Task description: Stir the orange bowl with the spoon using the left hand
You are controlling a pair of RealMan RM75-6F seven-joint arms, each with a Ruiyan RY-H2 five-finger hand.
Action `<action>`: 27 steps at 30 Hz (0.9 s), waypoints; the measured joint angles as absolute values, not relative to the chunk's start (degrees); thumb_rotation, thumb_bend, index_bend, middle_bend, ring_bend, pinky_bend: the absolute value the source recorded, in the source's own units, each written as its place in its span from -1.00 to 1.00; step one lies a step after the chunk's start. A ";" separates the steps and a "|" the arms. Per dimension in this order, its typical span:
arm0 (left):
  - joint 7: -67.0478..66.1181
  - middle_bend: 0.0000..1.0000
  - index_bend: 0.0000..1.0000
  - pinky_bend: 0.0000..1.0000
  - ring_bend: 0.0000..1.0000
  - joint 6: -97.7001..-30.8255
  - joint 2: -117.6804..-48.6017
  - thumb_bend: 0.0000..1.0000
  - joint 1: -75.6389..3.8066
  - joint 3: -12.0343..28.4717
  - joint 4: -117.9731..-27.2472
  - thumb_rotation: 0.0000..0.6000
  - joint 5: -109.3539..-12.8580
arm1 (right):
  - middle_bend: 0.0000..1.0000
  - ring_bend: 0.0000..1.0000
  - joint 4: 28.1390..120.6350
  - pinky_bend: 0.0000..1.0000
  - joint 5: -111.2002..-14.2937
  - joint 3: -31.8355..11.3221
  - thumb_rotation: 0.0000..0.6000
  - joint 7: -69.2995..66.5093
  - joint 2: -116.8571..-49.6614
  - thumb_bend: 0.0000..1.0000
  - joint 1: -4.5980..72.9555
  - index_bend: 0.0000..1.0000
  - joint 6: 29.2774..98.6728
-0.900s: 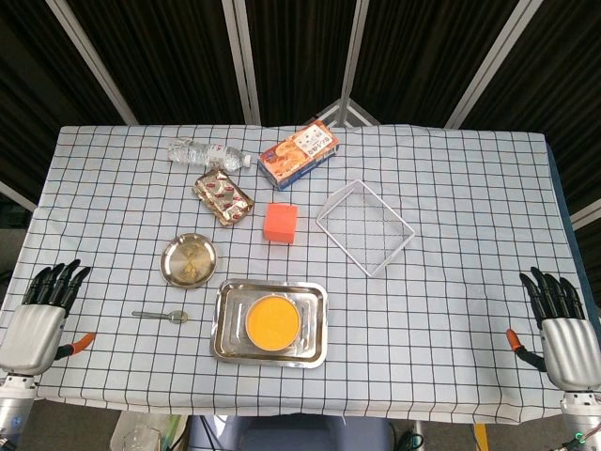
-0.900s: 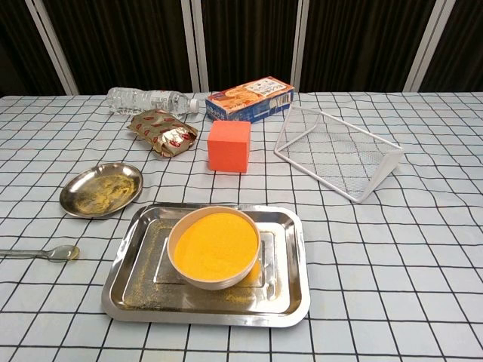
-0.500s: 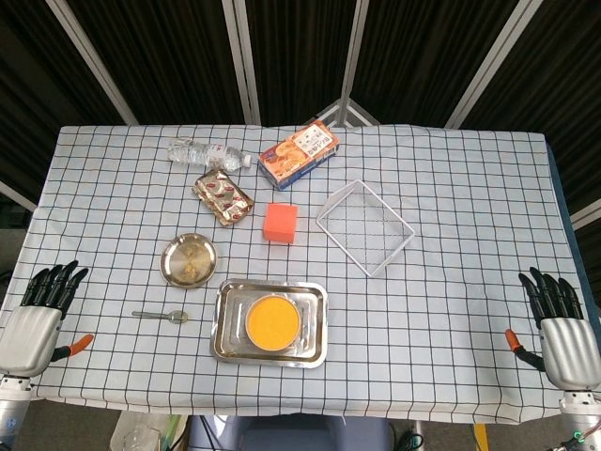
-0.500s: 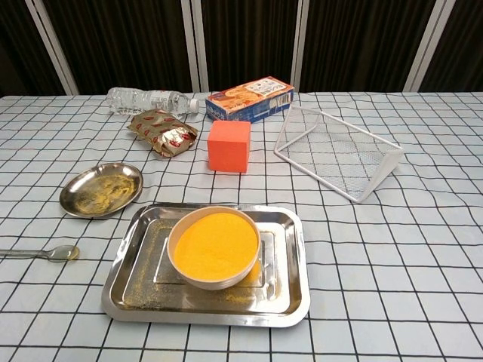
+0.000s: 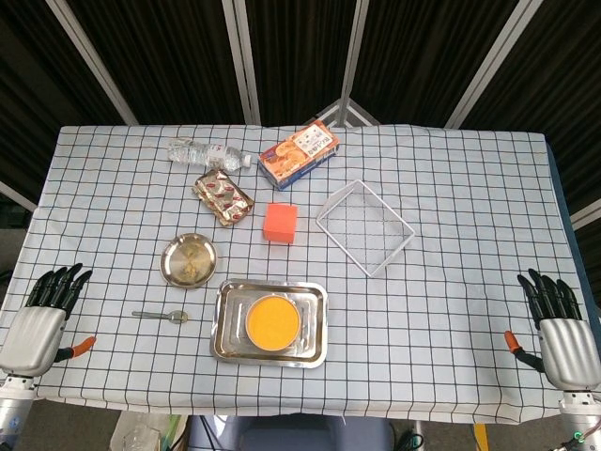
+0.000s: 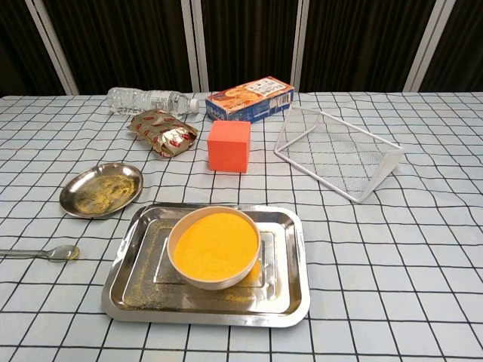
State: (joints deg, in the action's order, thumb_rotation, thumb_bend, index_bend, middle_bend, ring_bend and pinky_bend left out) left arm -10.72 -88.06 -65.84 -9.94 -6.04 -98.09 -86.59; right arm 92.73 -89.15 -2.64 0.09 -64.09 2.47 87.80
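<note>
Left hand (image 5: 36, 324): fingers spread, holds nothing, near table edge.
Right hand (image 5: 562, 334): same, empty.
Spoon (image 5: 161, 316): flat on cloth, left of tray (image 5: 225, 329).
Bowl (image 5: 272, 320): in tray, orange powder.

A desk (image 5: 470, 188) under a checked cloth carries the lot. At the back a clear bottle (image 5: 205, 153) lies on its side, with a cracker box (image 5: 299, 153) to its right. A foil snack packet (image 5: 223, 197) sits just in front of the bottle, and an orange cube (image 5: 280, 223) stands right of the packet. A white wire basket (image 5: 365, 227) lies tilted further right. A small round steel dish (image 5: 188, 260) sits front left, near a steel tray (image 5: 228, 324).
</note>
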 measured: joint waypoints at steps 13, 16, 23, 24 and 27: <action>-15.28 0.98 -0.14 0.88 0.86 -81.75 -66.85 -0.32 -11.77 -3.02 -98.79 1.00 -80.38 | -1.00 -1.00 92.80 -1.00 -89.45 -2.48 1.00 0.58 -64.24 -0.28 2.52 -1.00 87.75; -17.02 1.00 -0.12 0.91 0.91 -77.17 -67.00 -0.19 -13.24 -2.13 -99.73 1.00 -75.90 | -1.00 -1.00 92.78 -1.00 -89.41 -2.48 1.00 0.54 -64.24 -0.28 2.55 -1.00 87.65; -24.94 1.00 -0.12 0.92 0.92 -69.02 -69.18 -0.03 -17.77 0.78 -100.78 1.00 -64.68 | -1.00 -1.00 92.85 -1.00 -89.35 -2.49 1.00 0.65 -64.28 -0.28 2.56 -1.00 87.60; -26.59 1.00 -0.12 0.92 0.92 -68.07 -69.96 -0.01 -18.59 1.22 -100.68 1.00 -63.11 | -1.00 -1.00 92.86 -1.00 -89.34 -2.48 1.00 0.64 -64.28 -0.28 2.55 -1.00 87.59; -30.63 1.00 -0.12 0.92 0.92 -66.39 -72.43 0.01 -20.52 2.14 -100.01 1.00 -59.76 | -1.00 -1.00 92.90 -1.00 -89.25 -2.52 1.00 0.52 -64.27 -0.28 2.57 -1.00 87.54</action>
State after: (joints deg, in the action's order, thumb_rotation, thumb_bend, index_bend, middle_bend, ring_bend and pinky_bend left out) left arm -30.63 -66.39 -72.43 -20.52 2.14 -100.01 -59.76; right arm 92.90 -89.25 -2.52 0.52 -64.27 2.57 87.54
